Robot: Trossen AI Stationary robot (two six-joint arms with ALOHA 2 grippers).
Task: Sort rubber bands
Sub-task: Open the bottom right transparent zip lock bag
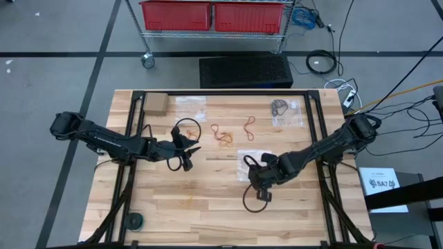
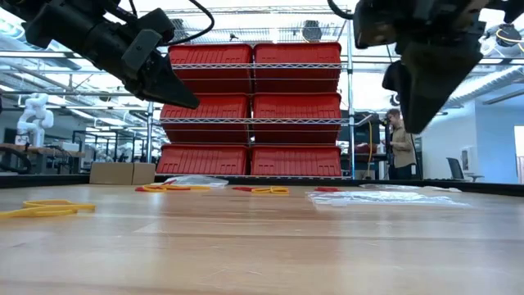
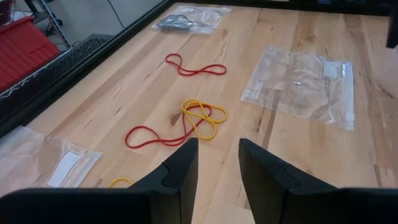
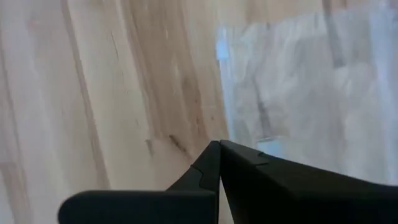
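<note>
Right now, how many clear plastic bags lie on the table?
3. One bag lies beside the cardboard box, one toward the right edge holds dark rubber bands, one lies by the right gripper. None looks hidden.

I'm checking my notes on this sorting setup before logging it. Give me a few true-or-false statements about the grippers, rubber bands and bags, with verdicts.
1. The left gripper is open and holds nothing. True.
2. The right gripper is wide open. False: its fingers are shut together.
3. A yellow rubber band lies on the table ahead of the left gripper, overlapping a red rubber band. True.
4. All the rubber bands are already in bags. False: several lie loose on the wood.
5. One clear bag holds dark rubber bands. True.
</note>
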